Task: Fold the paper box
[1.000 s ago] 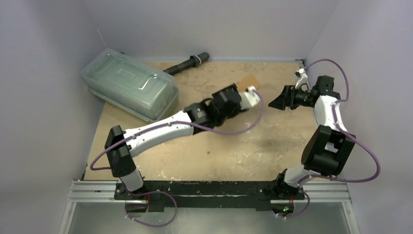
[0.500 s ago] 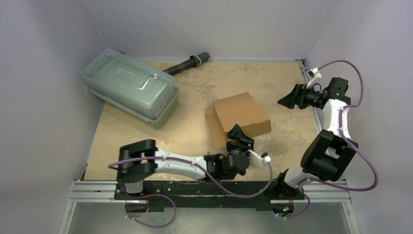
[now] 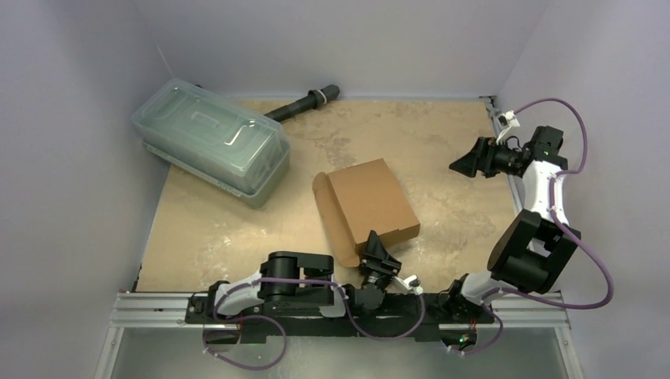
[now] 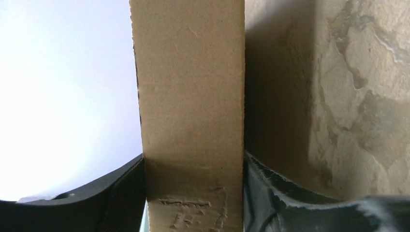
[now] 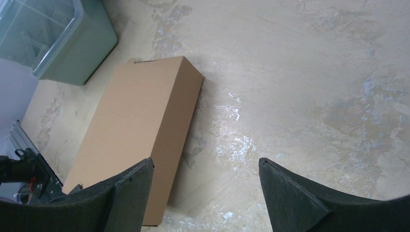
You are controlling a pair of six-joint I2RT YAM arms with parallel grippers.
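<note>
The left gripper (image 4: 193, 164) pinches the paper box (image 3: 367, 197) wall between its fingers, probably steadying it for folding; the right gripper (image 5: 205, 166) hangs wide open, empty, the box ahead.

A: What's on the table (image 3: 229, 237)?

B: Tan top, pale worn patches. Three things on it. Brown cardboard box (image 3: 367, 207) lies closed near the middle, toward the near edge, with a flap curling out along its left side.

A: Rest?

B: Clear greenish lidded tub (image 3: 209, 142) at far left, set at an angle, near the box but not touching. Black rod (image 3: 304, 103) with a white band by the back wall, just behind the tub.
</note>
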